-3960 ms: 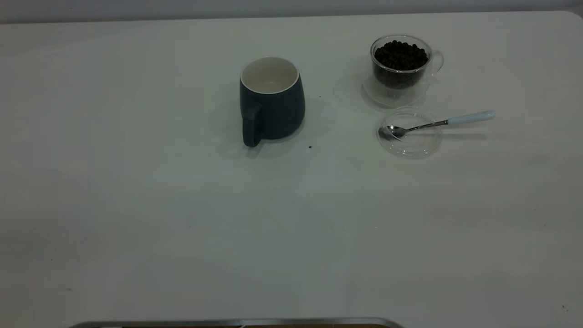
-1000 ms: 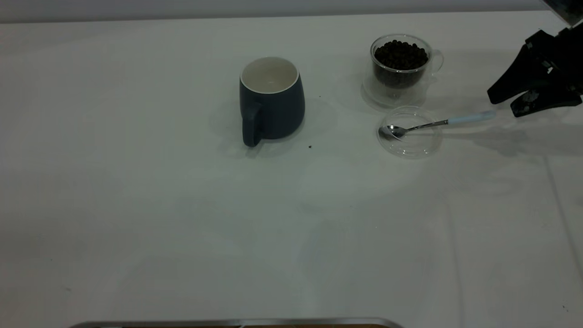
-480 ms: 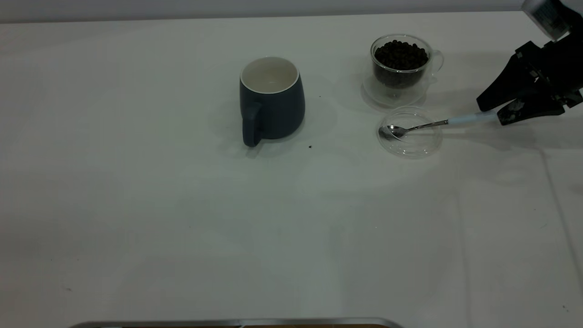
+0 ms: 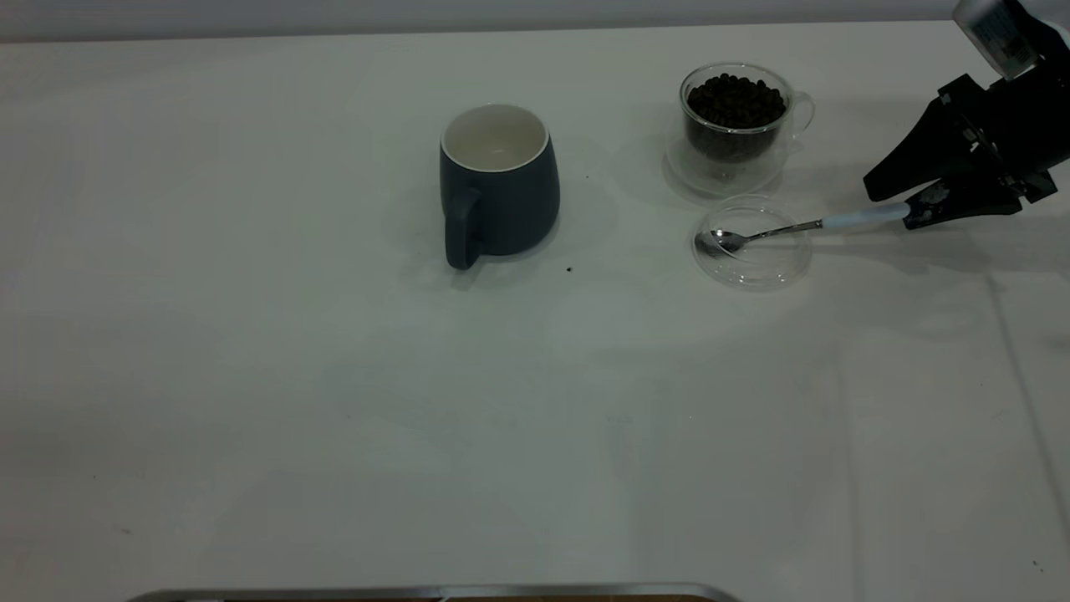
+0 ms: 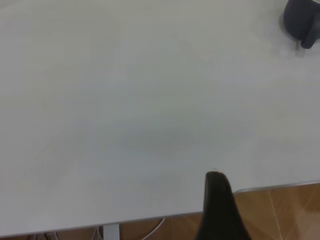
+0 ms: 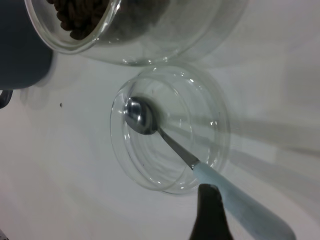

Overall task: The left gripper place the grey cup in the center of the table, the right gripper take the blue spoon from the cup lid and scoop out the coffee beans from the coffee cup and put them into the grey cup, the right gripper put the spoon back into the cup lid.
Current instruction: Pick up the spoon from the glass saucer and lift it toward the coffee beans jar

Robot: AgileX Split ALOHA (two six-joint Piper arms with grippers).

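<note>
On the large plain white table (image 4: pixel 334 401) we record a squat dark blue-grey ceramic mug, the grey cup (image 4: pixel 499 186), standing upright near the middle of the far half, white inside, its loop handle turned toward the camera. Well to its right we list the coffee cup (image 4: pixel 736 125), a small clear double-walled glass cup with a clear handle, upright and filled near the brim with dark brown roasted coffee beans (image 4: pixel 735 100). Just in front of it, and apart from it, lies the cup lid (image 4: pixel 752 244), a round clear glass disc with a raised rim, flat on the table. In the lid rests the bowl of the blue spoon (image 4: pixel 802 227), a shiny metal teaspoon whose pale blue handle end reaches out over the lid's rim toward the right. The right gripper (image 4: pixel 888 206), a black claw with pointed fingers, sits at that handle end; we see its two fingers apart, one above and one below the tip of the handle, not closed on it. In the right wrist view we note one dark fingertip (image 6: pixel 210 212) just beside the pale handle. The left gripper (image 5: pixel 220 207) shows only as one black finger over the table edge, far from the mug; we cannot tell whether it is apart or together.
</note>
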